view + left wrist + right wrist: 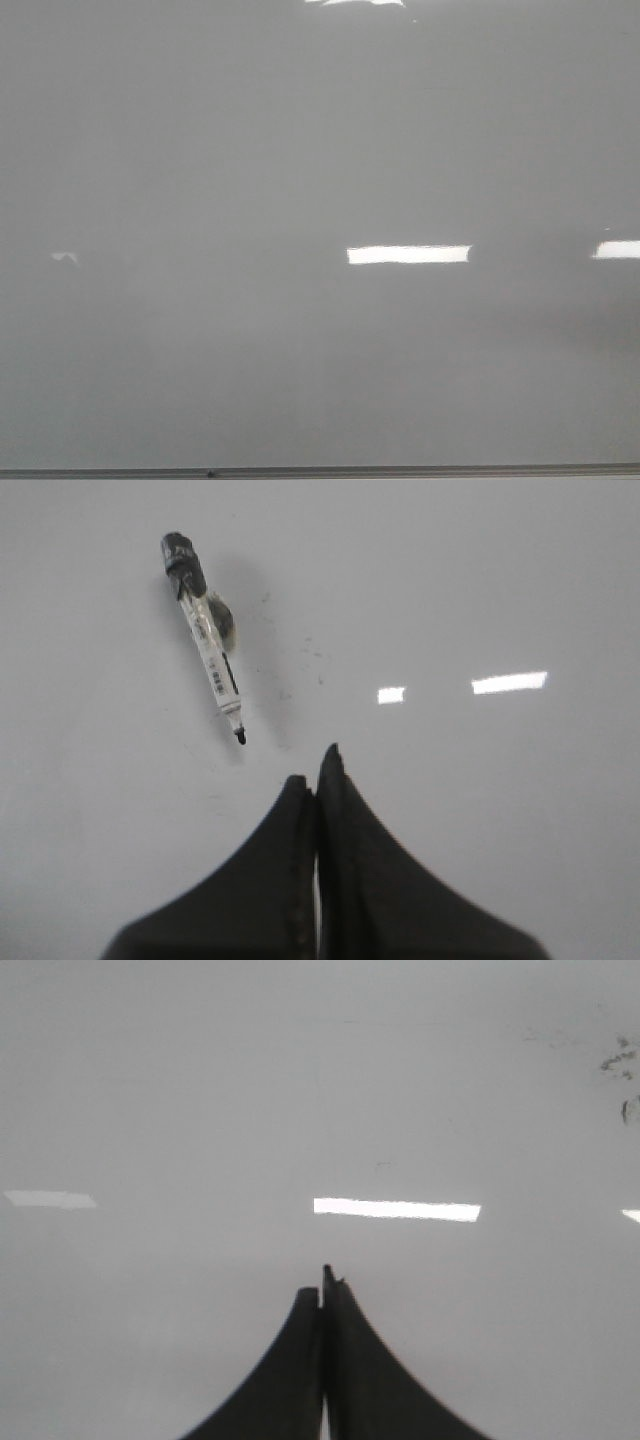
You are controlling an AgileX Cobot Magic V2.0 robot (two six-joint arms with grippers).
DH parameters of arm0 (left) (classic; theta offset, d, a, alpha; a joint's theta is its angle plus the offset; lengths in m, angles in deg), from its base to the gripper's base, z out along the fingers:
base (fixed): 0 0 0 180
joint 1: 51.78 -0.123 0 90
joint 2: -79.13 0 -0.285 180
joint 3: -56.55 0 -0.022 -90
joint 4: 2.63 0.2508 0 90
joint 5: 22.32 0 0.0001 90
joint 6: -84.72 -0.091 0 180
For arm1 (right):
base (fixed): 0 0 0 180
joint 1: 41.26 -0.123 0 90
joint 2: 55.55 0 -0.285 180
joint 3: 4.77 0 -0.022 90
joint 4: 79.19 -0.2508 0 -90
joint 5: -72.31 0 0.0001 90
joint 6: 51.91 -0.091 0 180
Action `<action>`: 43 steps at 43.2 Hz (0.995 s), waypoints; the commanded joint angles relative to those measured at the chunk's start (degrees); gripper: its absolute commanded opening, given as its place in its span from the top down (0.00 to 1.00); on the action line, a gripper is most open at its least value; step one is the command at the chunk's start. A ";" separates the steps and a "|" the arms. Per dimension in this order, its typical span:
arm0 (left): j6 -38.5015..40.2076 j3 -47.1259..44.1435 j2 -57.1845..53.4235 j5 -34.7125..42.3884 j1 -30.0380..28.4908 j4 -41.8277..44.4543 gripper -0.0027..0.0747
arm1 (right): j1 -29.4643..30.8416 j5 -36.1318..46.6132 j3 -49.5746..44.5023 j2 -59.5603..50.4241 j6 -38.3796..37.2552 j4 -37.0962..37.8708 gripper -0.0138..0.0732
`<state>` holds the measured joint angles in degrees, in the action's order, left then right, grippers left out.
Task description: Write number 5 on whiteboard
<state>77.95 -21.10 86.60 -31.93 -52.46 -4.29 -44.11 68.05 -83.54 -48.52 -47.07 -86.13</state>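
The whiteboard [300, 150] fills the front view, plain grey-white with glare patches and a thin frame edge [320, 472] at the bottom. No number 5 shows on it in any view. A marker [203, 630] with a white barrel and its black tip uncapped lies on the board in the left wrist view, a little ahead of my left gripper [316, 770], which is shut and empty. My right gripper [322, 1282] is shut and empty over bare board [200, 1090]. Neither gripper shows in the front view.
Faint dark smudges [618, 1070] mark the board at the edge of the right wrist view. A few tiny specks [300, 660] lie on the board beside the marker. Bright rectangular light reflections [408, 254] sit on the board.
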 commanded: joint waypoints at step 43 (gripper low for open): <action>0.16 23.38 21.20 1.17 -0.02 -3.23 0.87 | 0.06 -11.73 29.40 23.44 -0.16 -1.33 0.72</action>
<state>77.95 0.12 106.62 -35.67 -52.46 -7.45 -44.11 51.77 -56.12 -25.99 -47.07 -87.17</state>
